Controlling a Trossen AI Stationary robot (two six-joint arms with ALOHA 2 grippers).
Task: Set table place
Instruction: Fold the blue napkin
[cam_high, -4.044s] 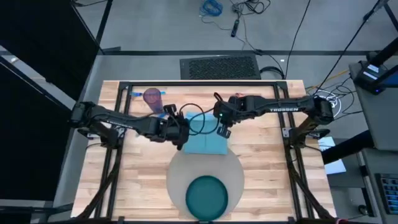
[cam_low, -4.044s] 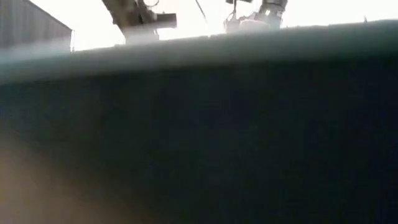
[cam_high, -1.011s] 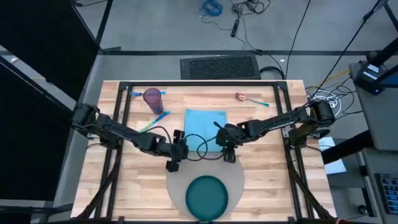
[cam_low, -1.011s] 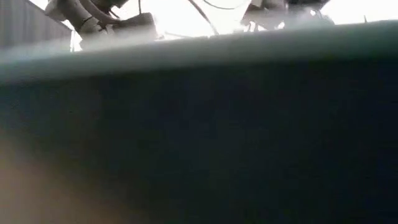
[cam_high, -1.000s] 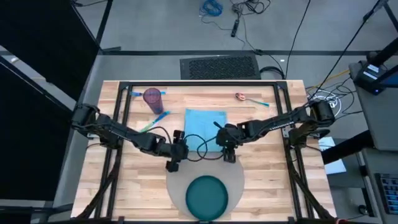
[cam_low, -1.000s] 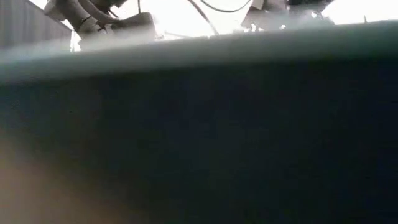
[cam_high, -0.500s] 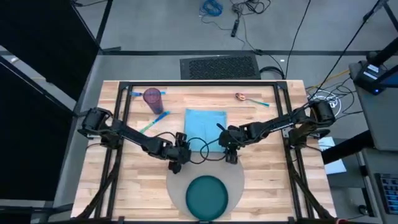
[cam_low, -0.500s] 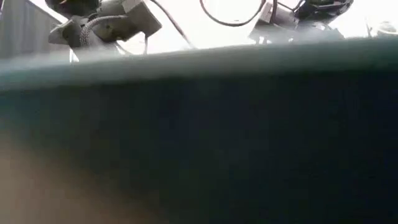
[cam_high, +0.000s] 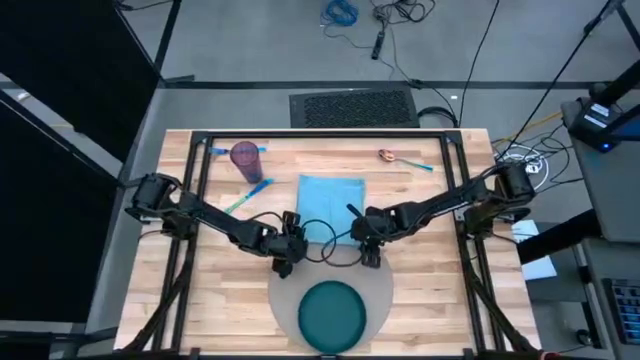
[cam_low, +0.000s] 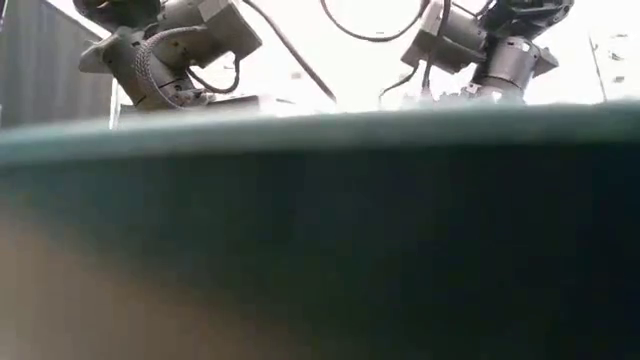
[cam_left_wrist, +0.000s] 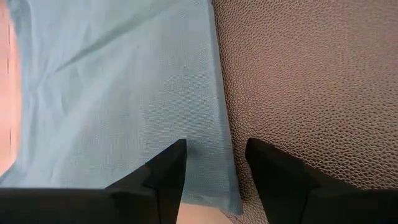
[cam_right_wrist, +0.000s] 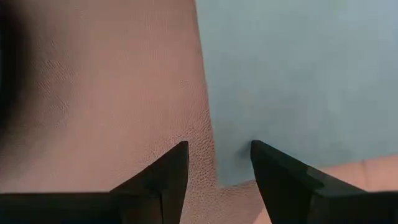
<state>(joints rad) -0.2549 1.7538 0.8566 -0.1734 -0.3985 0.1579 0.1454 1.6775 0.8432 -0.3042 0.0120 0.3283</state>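
The round grey placemat (cam_high: 285, 300) lies at the table's near middle, and the dark teal plate (cam_high: 333, 313) rests flat on it. The plate's rim (cam_low: 320, 130) blocks most of the low view. A light blue napkin (cam_high: 332, 200) lies flat just beyond the placemat, its near edge (cam_left_wrist: 219, 112) over the mat's far part. My left gripper (cam_high: 281, 266) is open at the napkin's near left corner (cam_left_wrist: 233, 205). My right gripper (cam_high: 370, 258) is open at its near right corner (cam_right_wrist: 219, 180). My left gripper (cam_left_wrist: 214, 165) points down across the napkin's near edge, one finger (cam_left_wrist: 168, 171) over the cloth and one over the placemat (cam_left_wrist: 311, 93); I cannot tell whether the tips touch. My right gripper (cam_right_wrist: 217, 163) stands the same way, one finger (cam_right_wrist: 273, 171) over the napkin (cam_right_wrist: 298, 74), contact unclear.
A purple cup (cam_high: 245, 157) stands at the far left, with blue utensils (cam_high: 250, 192) lying near it. A spoon (cam_high: 392, 157) lies at the far right. Black frame rails (cam_high: 190, 200) run along the table's left, right and far sides.
In the low view both grippers show lower and larger than several seconds ago. My right gripper has gone slightly toward the table's near edge. My left arm has shifted its elbow, while its gripper stays by the napkin's near left corner.
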